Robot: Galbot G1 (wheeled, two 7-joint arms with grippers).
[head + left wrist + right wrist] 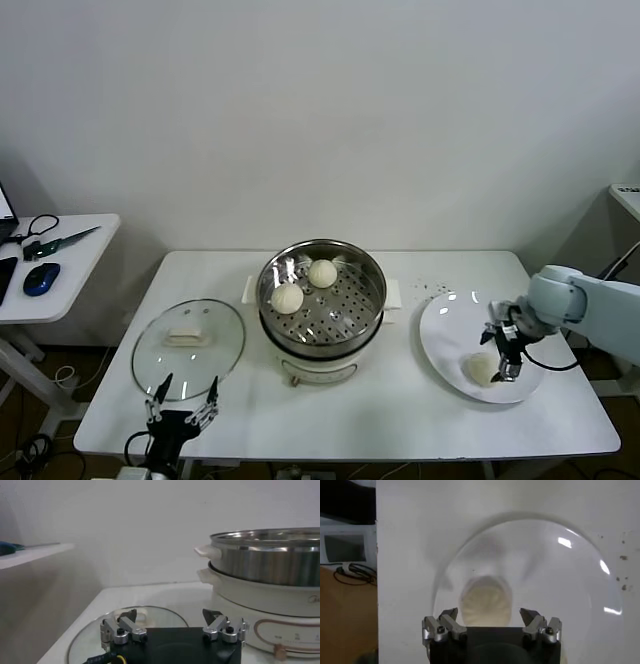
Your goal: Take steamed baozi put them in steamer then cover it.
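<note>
White counter (pixel 340 420), carrying all task items. Centre: the steamer (pixel 322 312), a steel pot with a perforated tray on a cream-white base, uncovered. Two steamed baozi lie on the tray, one toward the back (pixel 322 272) and one toward the robot's left (pixel 287 297), close together.

To the steamer's left, flat on the counter: the cover (pixel 188 349), a clear glass lid with a cream-white handle, just beside the pot's base.

To the steamer's right: a white plate (pixel 455 325) holding two baozi (pixel 482 368), one near its front edge and one mostly hidden by the right gripper.

Right gripper (pixel 506 360), poised directly above the plate's front baozi; in the right wrist view its fingers (pixel 448 621) stand spread wide on either side of the bun (pixel 486 601), with nothing gripped.

Left gripper (pixel 184 404), at the counter's front edge, just in front of the cover; its fingers (pixel 128 621) are likewise spread apart and hold nothing, pointing over the lid toward the back wall.

Far left: a side table (pixel 60 275) bearing a blue mouse (pixel 41 278).
</note>
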